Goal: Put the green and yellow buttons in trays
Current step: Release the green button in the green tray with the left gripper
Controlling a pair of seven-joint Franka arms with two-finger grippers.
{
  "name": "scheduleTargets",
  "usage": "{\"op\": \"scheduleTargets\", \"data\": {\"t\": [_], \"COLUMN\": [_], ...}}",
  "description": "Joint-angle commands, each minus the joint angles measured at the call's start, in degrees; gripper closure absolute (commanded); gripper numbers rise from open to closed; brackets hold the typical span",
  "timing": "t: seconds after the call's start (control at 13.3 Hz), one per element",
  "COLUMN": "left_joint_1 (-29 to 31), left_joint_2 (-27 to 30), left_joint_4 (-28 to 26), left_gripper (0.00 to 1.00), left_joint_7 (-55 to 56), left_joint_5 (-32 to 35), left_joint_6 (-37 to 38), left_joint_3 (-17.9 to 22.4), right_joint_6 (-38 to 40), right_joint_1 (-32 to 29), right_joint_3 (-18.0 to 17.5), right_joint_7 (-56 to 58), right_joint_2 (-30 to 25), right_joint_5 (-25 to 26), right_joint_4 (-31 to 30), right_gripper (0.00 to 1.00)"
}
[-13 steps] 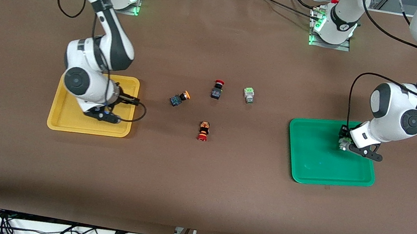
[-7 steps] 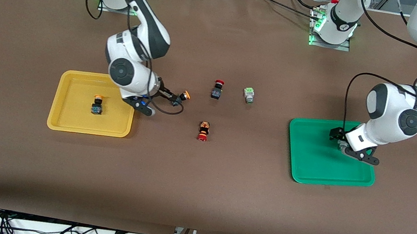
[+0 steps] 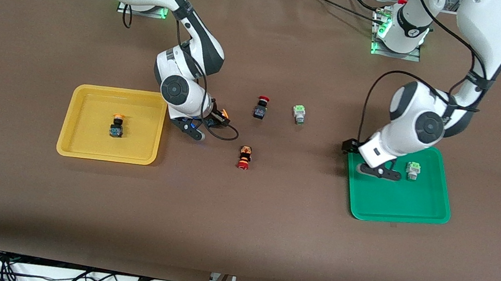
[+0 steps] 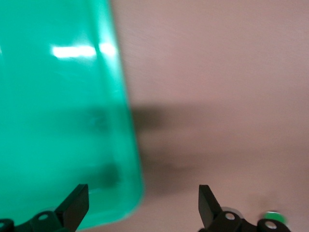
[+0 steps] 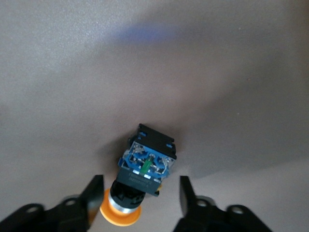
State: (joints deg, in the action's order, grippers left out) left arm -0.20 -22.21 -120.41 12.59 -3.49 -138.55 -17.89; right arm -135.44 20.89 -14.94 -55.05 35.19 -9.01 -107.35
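The yellow tray [image 3: 83, 144] lies toward the right arm's end and holds one yellow button [image 3: 117, 125]. My right gripper [image 3: 210, 122] is open and low around the second yellow button [image 3: 224, 117] on the table. In the right wrist view that button [image 5: 146, 166] lies between the open fingers [image 5: 94, 193] of the right gripper [image 5: 140, 198]. The green tray [image 3: 393, 204] lies toward the left arm's end and holds one green button [image 3: 413, 169]. My left gripper [image 3: 365, 160] is open and empty over that tray's edge [image 4: 63, 121]. The second green button [image 3: 298, 114] lies on the table.
Two red-capped black switches lie mid-table: one [image 3: 261, 107] beside the loose green button, one [image 3: 244, 157] nearer the front camera. Brown table surface stretches between the trays and in front of them.
The right gripper left a yellow button in the yellow tray and moved to the second yellow button. The left gripper let go of a green button in the green tray and moved toward the table's middle.
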Motion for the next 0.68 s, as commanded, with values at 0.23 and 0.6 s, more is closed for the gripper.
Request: {"op": "scheduleTargets", "data": {"t": [0.23,0.6], "left_joint_1": [-5.1,-9.6], "left_joint_2": [-0.7,-1.9], "left_joint_4": [-0.4,-2.6], "left_gripper": [0.0,0.0], "left_joint_7": [14.5,21.0], "left_joint_5": [-0.6,-0.5], "left_joint_6": [-1.5,-3.5], "left_joint_3": [-6.3,-7.7], "right_joint_6": [3.0,22.7], "right_joint_1": [-0.8,-0.9], "right_joint_3": [2.4,14.5], "right_joint_7": [3.3,27.5], "right_joint_2": [-2.7,-4.1], "right_joint_5": [-0.3,0.1], "right_joint_4": [0.8,10.8], "right_gripper": [0.88,0.87]}}
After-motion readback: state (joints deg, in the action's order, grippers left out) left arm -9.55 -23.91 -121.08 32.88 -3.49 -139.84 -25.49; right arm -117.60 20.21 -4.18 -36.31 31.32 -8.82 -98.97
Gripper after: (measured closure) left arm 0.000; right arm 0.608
